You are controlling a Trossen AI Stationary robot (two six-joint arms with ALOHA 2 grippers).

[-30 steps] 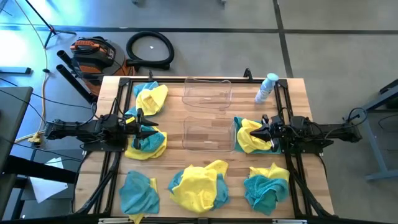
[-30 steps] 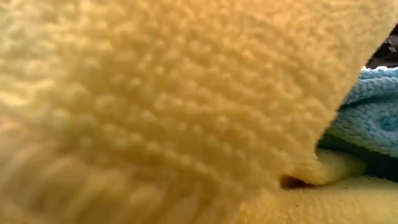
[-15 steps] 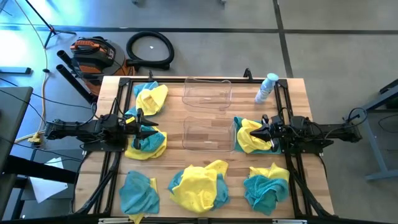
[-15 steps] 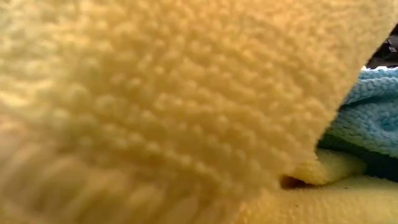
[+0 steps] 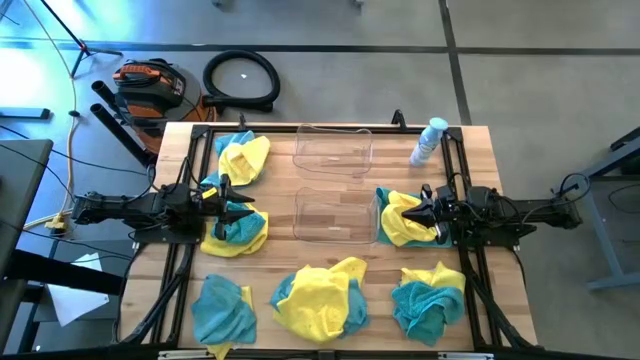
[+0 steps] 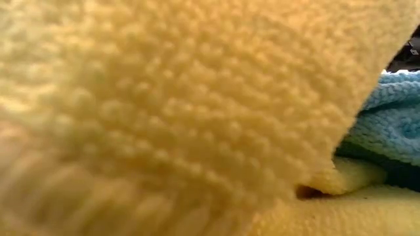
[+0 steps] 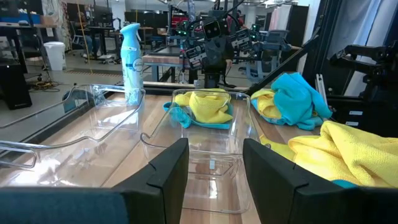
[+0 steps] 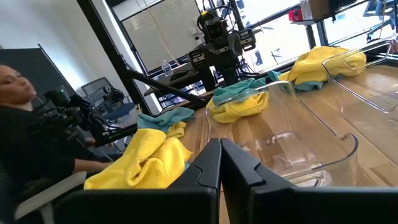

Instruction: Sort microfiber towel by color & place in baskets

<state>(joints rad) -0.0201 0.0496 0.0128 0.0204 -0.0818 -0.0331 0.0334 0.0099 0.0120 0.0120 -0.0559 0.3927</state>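
Observation:
Several heaps of yellow and teal microfiber towel lie on the wooden table: far left (image 5: 243, 158), middle left (image 5: 237, 232), middle right (image 5: 405, 218), and along the near edge (image 5: 222, 308), (image 5: 320, 298), (image 5: 428, 295). Two clear baskets stand in the middle, one far (image 5: 333, 150) and one nearer (image 5: 335, 215), both without towels. My left gripper (image 5: 245, 211) is open and level above the middle-left heap, facing the nearer basket (image 7: 211, 137). My right gripper (image 5: 410, 213) is shut and level above the middle-right heap, facing the same basket (image 8: 292, 130). A yellow towel (image 6: 164, 111) fills the low view.
A white and light-blue spray bottle with a blue cap (image 5: 430, 140) stands at the far right of the table, beside the far basket. Black frame rails run along both table sides. A person (image 8: 18, 81) sits beyond the table's near edge in the right wrist view.

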